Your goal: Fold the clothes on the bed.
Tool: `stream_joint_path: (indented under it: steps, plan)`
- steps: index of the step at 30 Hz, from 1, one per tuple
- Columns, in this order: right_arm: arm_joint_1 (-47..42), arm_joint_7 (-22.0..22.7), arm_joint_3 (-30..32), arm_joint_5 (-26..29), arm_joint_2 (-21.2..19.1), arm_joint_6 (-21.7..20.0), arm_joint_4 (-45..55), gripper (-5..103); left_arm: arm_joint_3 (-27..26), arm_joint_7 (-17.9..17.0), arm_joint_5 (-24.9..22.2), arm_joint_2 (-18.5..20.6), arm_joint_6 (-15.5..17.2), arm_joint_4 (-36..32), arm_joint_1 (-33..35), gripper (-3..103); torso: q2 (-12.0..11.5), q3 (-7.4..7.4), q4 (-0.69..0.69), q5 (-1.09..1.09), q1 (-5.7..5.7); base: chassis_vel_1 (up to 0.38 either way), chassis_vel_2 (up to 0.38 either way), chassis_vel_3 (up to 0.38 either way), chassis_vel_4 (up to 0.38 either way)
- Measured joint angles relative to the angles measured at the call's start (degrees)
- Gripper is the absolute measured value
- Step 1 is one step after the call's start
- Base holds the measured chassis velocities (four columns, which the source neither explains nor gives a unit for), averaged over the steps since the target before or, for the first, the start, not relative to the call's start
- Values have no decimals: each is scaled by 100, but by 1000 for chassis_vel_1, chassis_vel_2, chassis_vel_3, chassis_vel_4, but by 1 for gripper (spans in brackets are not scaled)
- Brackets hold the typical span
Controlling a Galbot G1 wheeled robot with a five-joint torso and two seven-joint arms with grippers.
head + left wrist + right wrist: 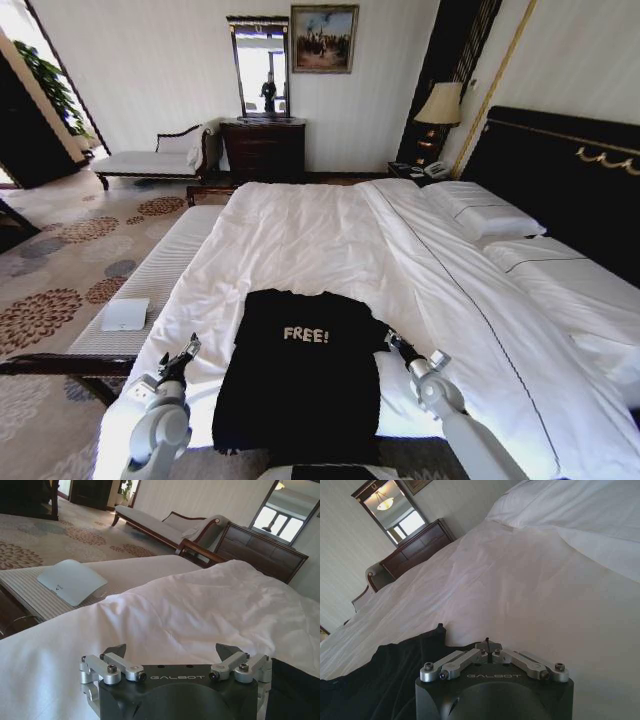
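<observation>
The clothes, a black T-shirt (300,390) with white "FREE!" lettering, lie flat on the white duvet at the near edge of the bed (330,240). My left gripper (188,350) hovers open just off the shirt's left edge. In the left wrist view its fingers (172,652) spread over bare duvet, with the black cloth (295,690) to one side. My right gripper (390,340) sits at the shirt's right sleeve edge. In the right wrist view that gripper (489,649) is shut where the black cloth (380,680) ends, pinching its edge.
A striped bench (170,270) runs along the bed's left side with a white pad (125,314) on it. Pillows (485,215) and a dark headboard (560,170) stand to the right. A chaise (150,160) and a dresser (263,150) line the far wall.
</observation>
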Motion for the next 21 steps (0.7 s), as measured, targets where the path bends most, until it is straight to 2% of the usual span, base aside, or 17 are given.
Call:
stream_joint_path:
  steps: [11, 21]
  plan:
    - [-208, 51, 246, -32, -220, 20, 148, 0, 22, 1, -46, 35, -28, 86, -64, 100, 0, 0, 0, 0, 0, 0, 0, 0, 0]
    - [-288, 50, 388, -109, -197, 104, 175, 0, 73, 2, -40, 4, -31, 113, -91, 100, 0, 0, 0, 0, 0, 0, 0, 0, 0]
